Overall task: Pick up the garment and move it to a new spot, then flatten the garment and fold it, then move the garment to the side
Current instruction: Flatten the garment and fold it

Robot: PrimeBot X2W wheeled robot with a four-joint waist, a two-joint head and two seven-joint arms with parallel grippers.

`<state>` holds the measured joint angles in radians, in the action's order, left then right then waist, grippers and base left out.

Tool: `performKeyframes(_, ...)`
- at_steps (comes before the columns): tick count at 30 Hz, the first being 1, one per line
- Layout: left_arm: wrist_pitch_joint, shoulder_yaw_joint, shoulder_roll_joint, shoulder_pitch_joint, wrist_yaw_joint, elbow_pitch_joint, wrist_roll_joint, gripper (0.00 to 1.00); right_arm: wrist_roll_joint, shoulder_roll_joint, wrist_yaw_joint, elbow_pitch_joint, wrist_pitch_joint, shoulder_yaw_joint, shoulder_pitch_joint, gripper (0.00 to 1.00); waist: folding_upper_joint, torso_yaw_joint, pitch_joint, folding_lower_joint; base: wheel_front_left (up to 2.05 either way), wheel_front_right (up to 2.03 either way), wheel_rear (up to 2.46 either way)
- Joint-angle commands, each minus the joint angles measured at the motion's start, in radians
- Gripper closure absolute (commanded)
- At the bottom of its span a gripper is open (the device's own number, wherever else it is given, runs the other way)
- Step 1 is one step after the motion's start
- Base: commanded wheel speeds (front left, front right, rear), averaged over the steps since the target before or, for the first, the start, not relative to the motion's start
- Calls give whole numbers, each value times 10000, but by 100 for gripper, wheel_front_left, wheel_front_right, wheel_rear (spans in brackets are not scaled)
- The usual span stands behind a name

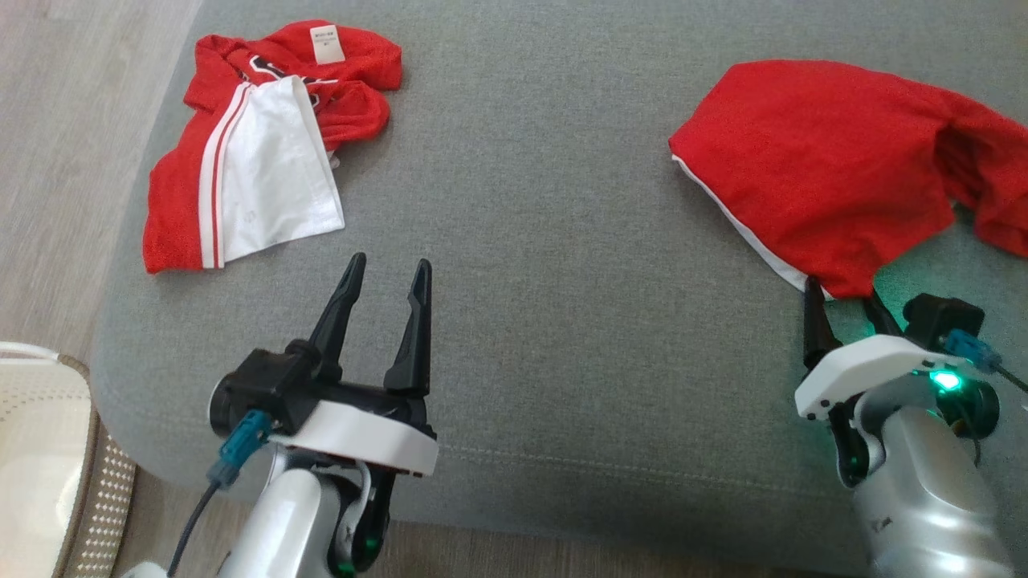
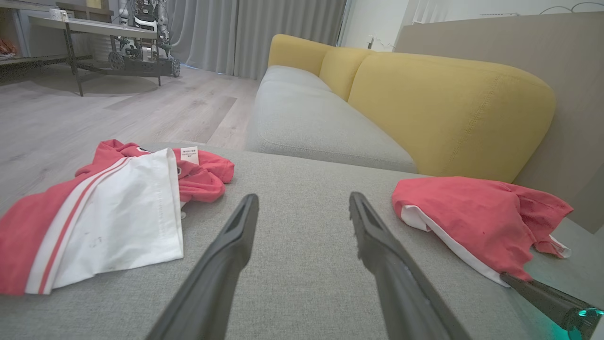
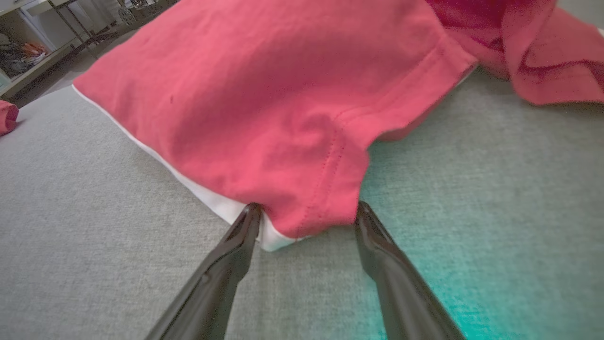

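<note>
Head view: a red-and-white jersey (image 1: 241,152) lies crumpled upper left, and the left gripper (image 1: 390,262) hovers lower left, jaws wide. Upper right lies the red garment (image 1: 827,160), the right gripper (image 1: 842,293) spread wide, flanking its near corner. Pick-up step, I'd say; next, pinch that corner shut.

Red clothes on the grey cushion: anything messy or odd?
Both are rumpled. The left garment lies bunched, white panel and label showing; the right garment is crumpled, one corner between the fingers of the open right gripper. Nothing looks torn.
</note>
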<state>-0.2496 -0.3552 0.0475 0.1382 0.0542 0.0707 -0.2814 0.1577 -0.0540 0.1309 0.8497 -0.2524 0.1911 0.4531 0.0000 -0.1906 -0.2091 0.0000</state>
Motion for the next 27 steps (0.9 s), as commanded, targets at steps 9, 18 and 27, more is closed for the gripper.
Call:
performKeyframes(9, -122, 261, 28, 521, 103, -250, 117, 0, -531, 37, -2, -455, -92, -721, 423, 100, 0, 185, 40, 0, 0, 0, 0)
performKeyframes(18, -122, 393, 28, 219, 98, -181, 51, 0, -1405, 25, -2, -1657, 362, -246, -465, 100, 0, 648, 719, 0, 0, 0, 0)
performKeyframes(27, -122, 456, 28, -146, 81, -223, -46, 0, -2193, -155, -2, -4391, 3106, 1104, -2123, 100, 0, 1257, 1324, 0, 0, 0, 0)
